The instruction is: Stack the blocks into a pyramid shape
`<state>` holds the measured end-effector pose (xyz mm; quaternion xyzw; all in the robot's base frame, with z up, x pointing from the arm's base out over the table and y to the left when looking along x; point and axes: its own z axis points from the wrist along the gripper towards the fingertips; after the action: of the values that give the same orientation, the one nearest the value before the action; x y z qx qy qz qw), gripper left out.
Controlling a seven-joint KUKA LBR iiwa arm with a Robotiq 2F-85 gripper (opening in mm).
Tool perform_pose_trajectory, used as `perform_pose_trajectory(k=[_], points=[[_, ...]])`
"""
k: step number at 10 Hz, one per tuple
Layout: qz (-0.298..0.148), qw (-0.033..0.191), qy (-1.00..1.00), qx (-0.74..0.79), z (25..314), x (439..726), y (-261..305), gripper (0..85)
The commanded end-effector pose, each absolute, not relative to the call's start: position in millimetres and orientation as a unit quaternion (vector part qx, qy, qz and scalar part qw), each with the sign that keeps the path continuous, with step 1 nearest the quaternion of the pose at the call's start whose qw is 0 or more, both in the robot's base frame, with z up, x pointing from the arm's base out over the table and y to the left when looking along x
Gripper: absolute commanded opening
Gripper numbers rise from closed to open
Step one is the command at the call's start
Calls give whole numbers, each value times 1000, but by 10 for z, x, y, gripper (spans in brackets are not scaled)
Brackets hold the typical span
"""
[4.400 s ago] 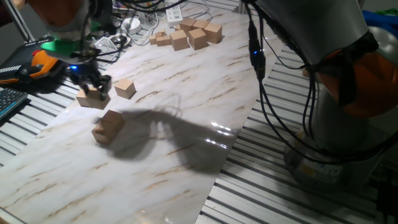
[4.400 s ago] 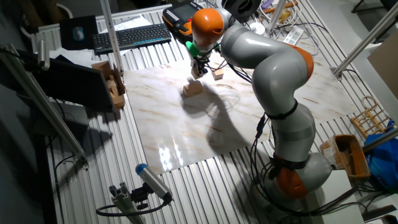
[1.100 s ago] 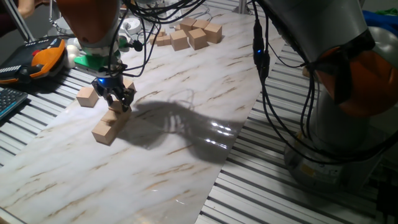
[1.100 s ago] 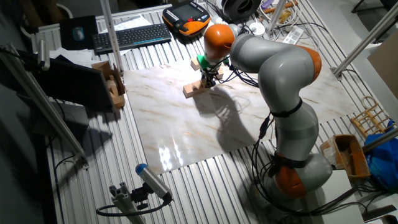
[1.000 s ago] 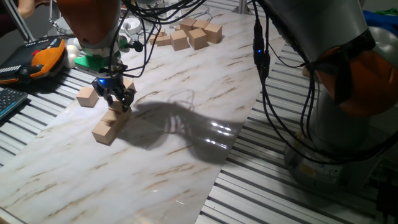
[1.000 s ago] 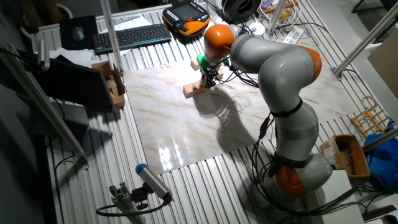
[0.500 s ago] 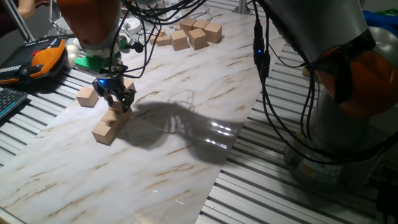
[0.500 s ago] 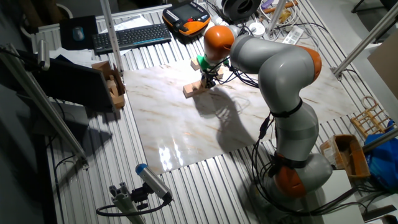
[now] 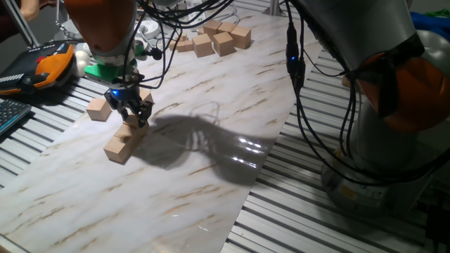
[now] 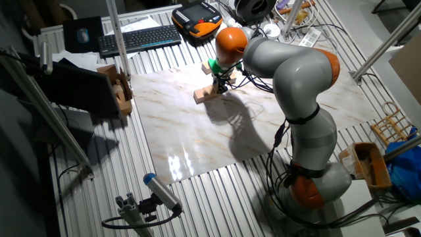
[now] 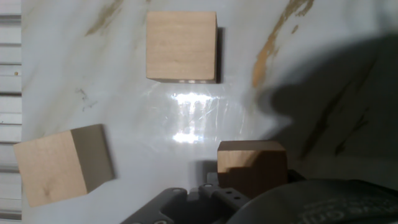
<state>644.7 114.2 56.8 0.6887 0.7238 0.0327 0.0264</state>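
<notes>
On the marble worktop (image 9: 211, 140), nothing has shifted over the last second: the gripper (image 9: 131, 117) still holds its jaws closed on a carried block (image 11: 251, 167), beside the low pyramid start (image 9: 122, 143); release seems imminent.

Arm (image 10: 289, 72): rounded grey segments separated by orange joint bands, an orange cap (image 10: 231, 39) at the wrist. A green ring (image 9: 105, 69) and small blue light are seen above the black two-finger gripper (image 9: 131, 112). Black cables (image 9: 299, 84) are draped along the arm.
</notes>
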Motion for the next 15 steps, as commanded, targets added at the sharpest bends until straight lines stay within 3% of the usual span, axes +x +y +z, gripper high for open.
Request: perform_pose_trajectory(k=[1, 13, 14, 15], points=[[33, 26, 724, 689, 565, 6446, 1141, 0], [44, 34, 727, 684, 548, 6449, 1144, 0], [43, 35, 727, 684, 548, 6448, 1143, 170], [41, 37, 727, 684, 548, 6447, 1143, 170]])
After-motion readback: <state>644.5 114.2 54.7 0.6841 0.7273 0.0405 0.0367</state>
